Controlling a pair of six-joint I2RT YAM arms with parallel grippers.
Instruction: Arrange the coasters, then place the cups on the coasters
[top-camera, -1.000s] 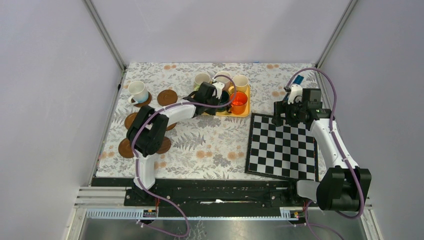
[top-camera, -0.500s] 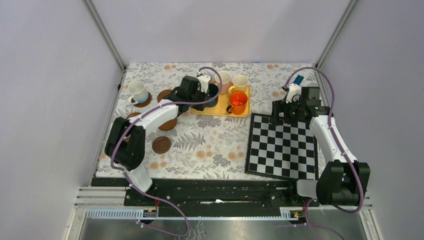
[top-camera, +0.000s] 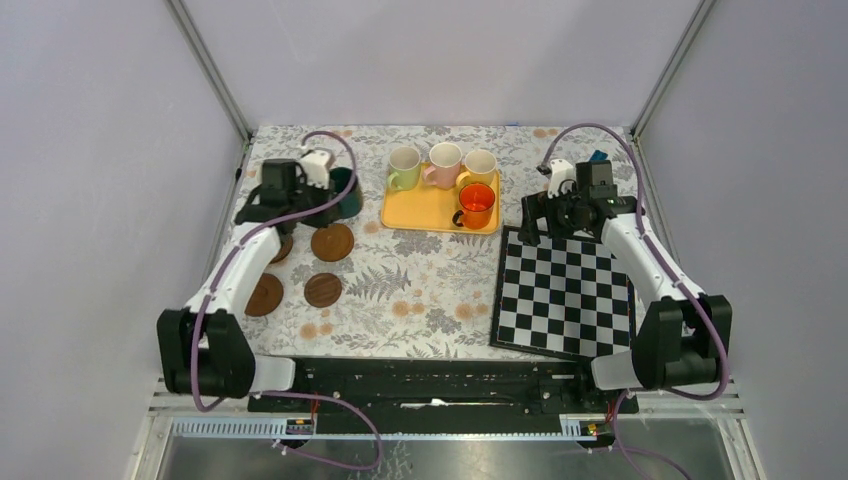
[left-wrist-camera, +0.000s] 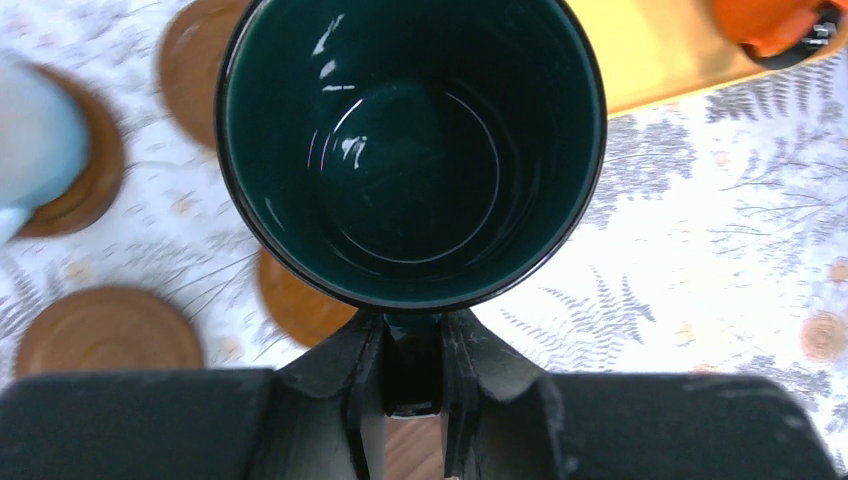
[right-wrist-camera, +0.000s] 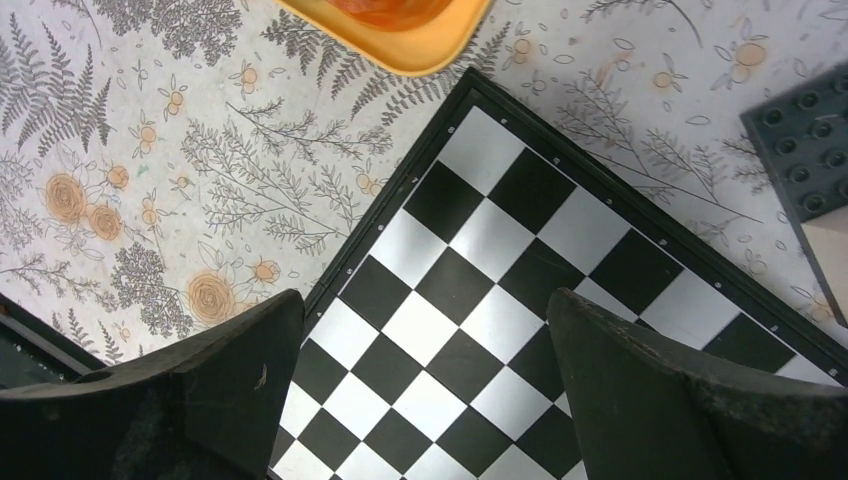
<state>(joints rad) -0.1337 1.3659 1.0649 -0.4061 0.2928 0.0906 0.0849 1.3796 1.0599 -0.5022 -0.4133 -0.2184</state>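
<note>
Dark green ceramic cup (left-wrist-camera: 410, 150) is at the counter's (top-camera: 420, 290) left rear, off the yellow rectangular tray (top-camera: 425, 208), above the coaster cluster, mouth up. Left tool (left-wrist-camera: 412, 350) is pinched nearly closed on its handle.

A round brown wooden coaster (left-wrist-camera: 295, 300) shows under the cup's near-left edge, so the cup isn't centred on it. The cup touches nothing below.

Coasters look laid out on the left side; free ones are in reach, e.g. the near coaster (top-camera: 323, 290).

Pale blue cup (left-wrist-camera: 30, 130) sits on its own coaster (left-wrist-camera: 95, 175), so I judge one done.

Left to do: seat this cup, then the light green cup (top-camera: 403, 167), pink cup (top-camera: 443, 162), cream cup (top-camera: 481, 165) and orange cup (top-camera: 477, 203), all on the tray.

Right tool (right-wrist-camera: 425, 320) is wide open and empty, over a corner of the black-and-white chequered board (right-wrist-camera: 470, 250).
</note>
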